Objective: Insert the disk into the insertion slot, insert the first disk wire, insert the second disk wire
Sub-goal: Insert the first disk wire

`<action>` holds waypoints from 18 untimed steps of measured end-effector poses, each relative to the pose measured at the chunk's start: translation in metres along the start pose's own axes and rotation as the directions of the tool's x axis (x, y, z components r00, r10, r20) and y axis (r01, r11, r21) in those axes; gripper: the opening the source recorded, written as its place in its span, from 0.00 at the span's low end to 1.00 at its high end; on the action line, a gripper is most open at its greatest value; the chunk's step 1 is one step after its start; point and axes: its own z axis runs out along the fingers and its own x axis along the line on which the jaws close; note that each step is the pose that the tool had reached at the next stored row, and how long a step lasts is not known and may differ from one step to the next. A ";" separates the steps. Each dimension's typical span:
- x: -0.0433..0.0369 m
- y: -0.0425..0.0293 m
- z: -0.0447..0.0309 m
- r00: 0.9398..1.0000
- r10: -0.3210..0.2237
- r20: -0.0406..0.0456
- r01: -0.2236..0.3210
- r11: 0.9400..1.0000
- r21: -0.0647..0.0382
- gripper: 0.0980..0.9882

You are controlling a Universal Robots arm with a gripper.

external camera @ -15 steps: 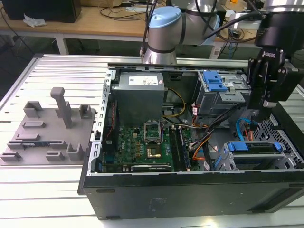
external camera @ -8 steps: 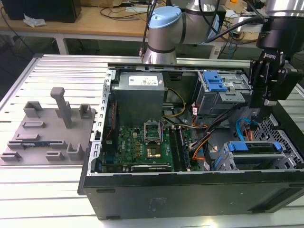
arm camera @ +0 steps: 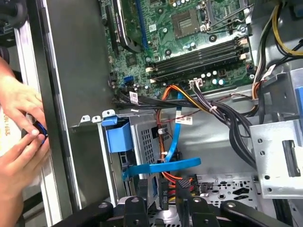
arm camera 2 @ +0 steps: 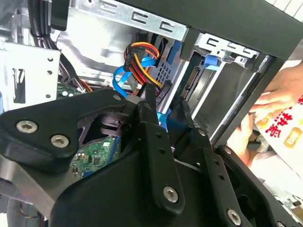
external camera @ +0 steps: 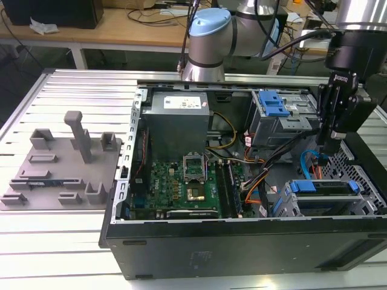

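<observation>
In the exterior view the disk (external camera: 326, 188), grey with a blue carrier, lies inside the insertion slot (external camera: 289, 208) at the case's front right corner. My gripper (external camera: 331, 144) hangs tilted, its fingertips just behind the insertion slot. In both wrist views its black fingers (arm camera: 142, 191) stand close together around a black plug with red, yellow and orange leads, one disk wire (arm camera: 166, 185). That bundle also shows as the disk wire (arm camera 2: 141, 59) running to the fingertips (arm camera 2: 147, 97). The flat blue disk wire (arm camera: 161, 167) crosses just ahead of the fingers, beside the blue carrier tab (arm camera: 116, 138).
The open computer case (external camera: 242, 241) lies on a ribbed metal table. It holds a motherboard (external camera: 181, 181), a power supply (external camera: 178, 118) and a taller bay with a blue latch (external camera: 273, 104). A grey fixture plate (external camera: 57, 166) lies at the exterior view's left. A person's hands (arm camera: 19, 137) are just outside the case wall.
</observation>
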 end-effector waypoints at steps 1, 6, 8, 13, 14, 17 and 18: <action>-0.0020 0.0003 -0.0002 1.000 -0.003 -0.006 0.003 1.000 0.003 0.30; -0.0024 0.0004 0.0003 1.000 -0.004 -0.006 0.004 1.000 0.005 0.30; -0.0031 0.0005 0.0004 1.000 0.002 -0.007 -0.002 1.000 0.019 0.30; -0.0066 0.0027 0.0019 1.000 0.012 -0.011 -0.012 0.999 0.042 0.30; -0.0067 0.0027 0.0020 1.000 0.012 -0.011 -0.012 0.999 0.042 0.30; -0.0071 0.0028 0.0027 1.000 0.013 -0.014 -0.012 0.999 0.043 0.30; -0.0072 0.0030 0.0032 1.000 0.013 -0.016 -0.012 0.999 0.043 0.30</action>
